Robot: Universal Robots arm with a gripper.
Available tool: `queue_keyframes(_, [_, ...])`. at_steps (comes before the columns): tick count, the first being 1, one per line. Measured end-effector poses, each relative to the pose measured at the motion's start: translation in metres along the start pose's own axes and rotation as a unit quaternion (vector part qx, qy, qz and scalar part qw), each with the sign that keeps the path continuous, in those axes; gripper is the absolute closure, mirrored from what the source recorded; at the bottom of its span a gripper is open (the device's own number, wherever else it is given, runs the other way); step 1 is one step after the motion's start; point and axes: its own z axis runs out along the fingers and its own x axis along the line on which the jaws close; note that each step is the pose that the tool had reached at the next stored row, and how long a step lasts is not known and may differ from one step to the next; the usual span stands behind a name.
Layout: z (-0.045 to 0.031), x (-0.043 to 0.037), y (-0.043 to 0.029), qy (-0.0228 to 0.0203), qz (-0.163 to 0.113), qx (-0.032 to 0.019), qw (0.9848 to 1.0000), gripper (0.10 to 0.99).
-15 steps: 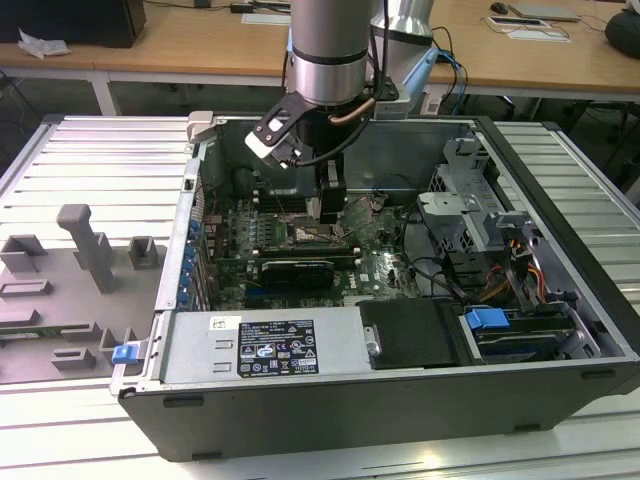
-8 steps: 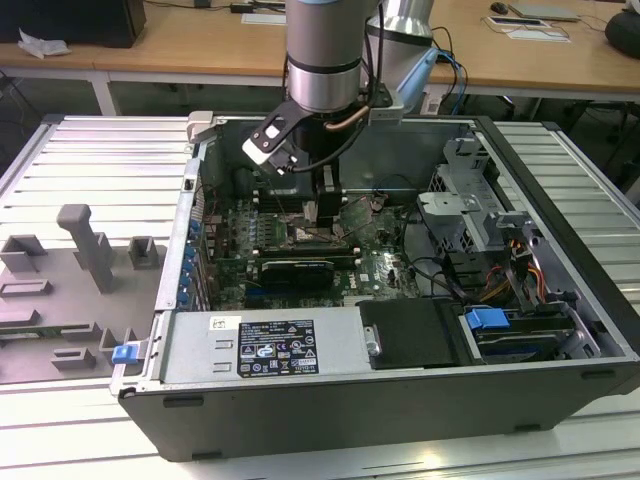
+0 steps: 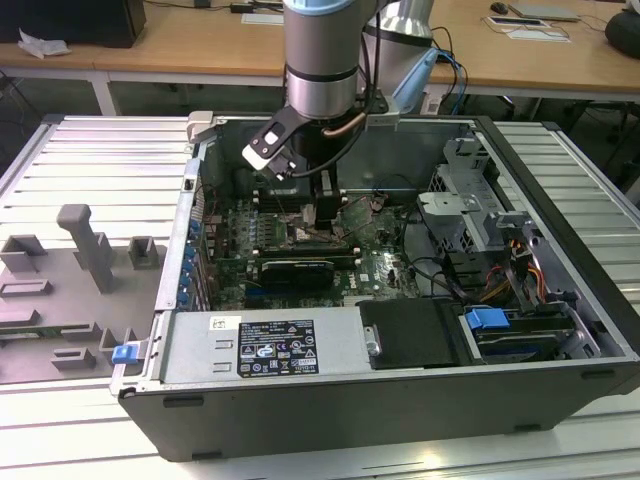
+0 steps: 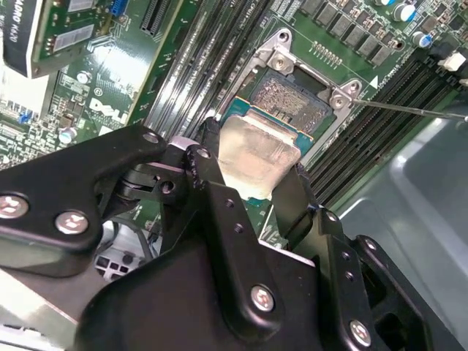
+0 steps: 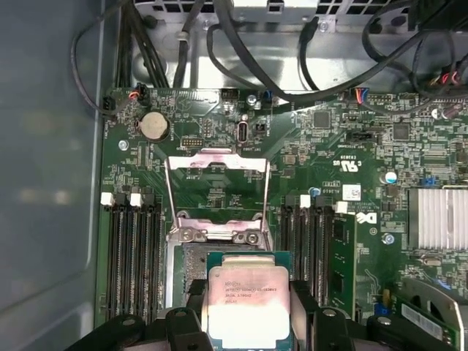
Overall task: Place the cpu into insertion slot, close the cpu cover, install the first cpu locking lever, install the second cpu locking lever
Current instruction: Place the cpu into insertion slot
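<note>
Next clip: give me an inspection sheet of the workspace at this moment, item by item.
Surface: slatted metal table carrying an open computer case.
Job's things: the cpu held at the insertion slot, whose contacts show; the cpu cover swung open.
Clutter: grey fixture blocks on the table at the exterior view's left.
Grippers: gripper, jaws closed on the cpu's edges.
Cables: black cables inside the case; coloured wires at the exterior view's right.
Surroundings: wooden desks behind.
</note>
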Motion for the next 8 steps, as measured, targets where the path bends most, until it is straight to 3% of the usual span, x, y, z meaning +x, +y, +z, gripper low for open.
queue_keyframes(8, [0.0044, 0.0012, -0.0006, 0.0001, 0.0, 0.0, 1.0, 0.553])
